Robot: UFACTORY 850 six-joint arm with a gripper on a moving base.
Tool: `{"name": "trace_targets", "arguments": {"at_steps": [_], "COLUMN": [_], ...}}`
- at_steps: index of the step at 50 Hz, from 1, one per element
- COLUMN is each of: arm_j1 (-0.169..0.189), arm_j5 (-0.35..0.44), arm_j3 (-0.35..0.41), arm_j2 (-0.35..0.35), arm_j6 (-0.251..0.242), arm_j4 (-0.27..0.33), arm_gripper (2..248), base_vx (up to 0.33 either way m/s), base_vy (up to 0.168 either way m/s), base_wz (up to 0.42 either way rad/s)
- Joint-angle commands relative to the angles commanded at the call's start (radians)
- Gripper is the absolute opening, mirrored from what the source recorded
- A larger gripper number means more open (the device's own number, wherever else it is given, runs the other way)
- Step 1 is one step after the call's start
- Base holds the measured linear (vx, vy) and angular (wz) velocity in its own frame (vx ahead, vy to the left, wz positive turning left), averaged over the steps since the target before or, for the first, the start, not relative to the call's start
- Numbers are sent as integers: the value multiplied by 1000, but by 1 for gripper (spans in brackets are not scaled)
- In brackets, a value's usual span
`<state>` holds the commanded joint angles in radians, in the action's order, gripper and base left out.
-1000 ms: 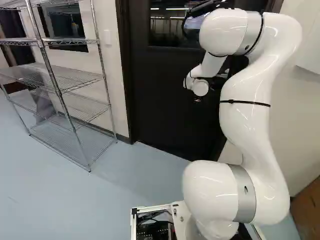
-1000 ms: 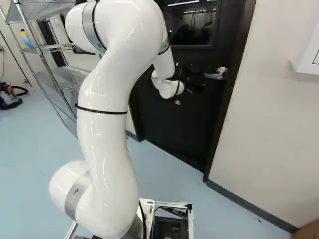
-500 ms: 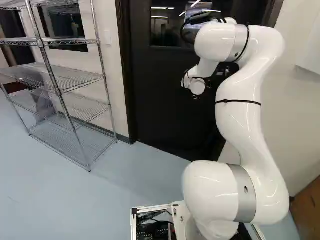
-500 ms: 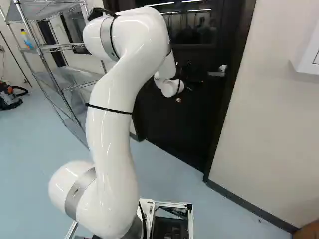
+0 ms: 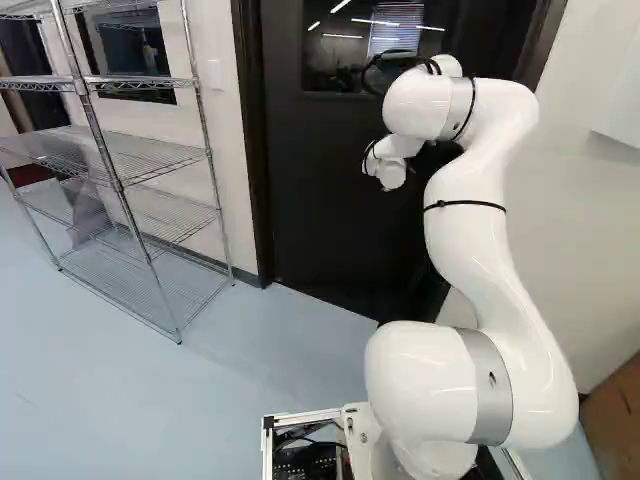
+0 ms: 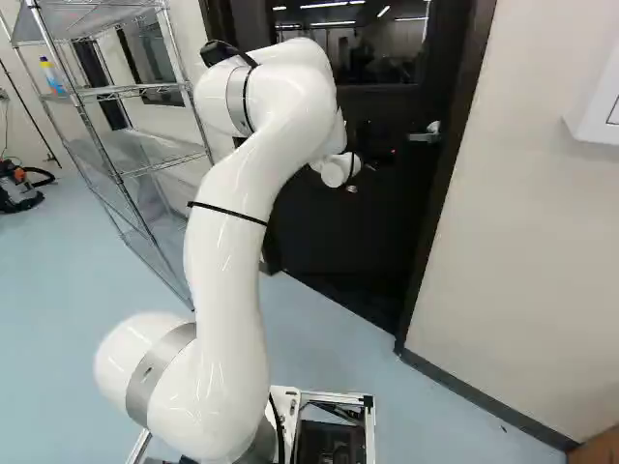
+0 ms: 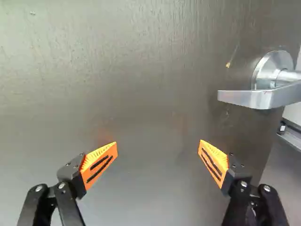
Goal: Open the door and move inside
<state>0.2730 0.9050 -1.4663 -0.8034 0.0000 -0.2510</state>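
The floor is smooth and pale blue; on it, at the left of both base views, stands a metal rack with several wire tiers; a blue and yellow bottle stands upright on an upper tier; a vacuum with a dark hose sits on the floor at the far left of the right base view, well apart from the bottle.

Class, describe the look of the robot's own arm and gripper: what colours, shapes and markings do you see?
The arm is glossy white and rounded, with grey bands, thin black straps and a black cable looping near its upper bend. The gripper has black linkages with silver screws and wedge-shaped orange pads with ridged yellow edges and dark stripes.
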Motion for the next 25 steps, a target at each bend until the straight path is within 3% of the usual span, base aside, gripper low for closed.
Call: {"name": "trace_targets", "arguments": {"at_steps": [13, 25], "arm_j1": [0, 5], "arm_j5": [0, 0], "arm_j3": [-50, -11], "arm_j2": [-36, -8], "arm_j6": [0, 0], "arm_j4": [3, 3], "arm_gripper": [247, 247], "base_vx": [0, 0], "base_vy": [0, 0], "base_wz": [0, 0]}}
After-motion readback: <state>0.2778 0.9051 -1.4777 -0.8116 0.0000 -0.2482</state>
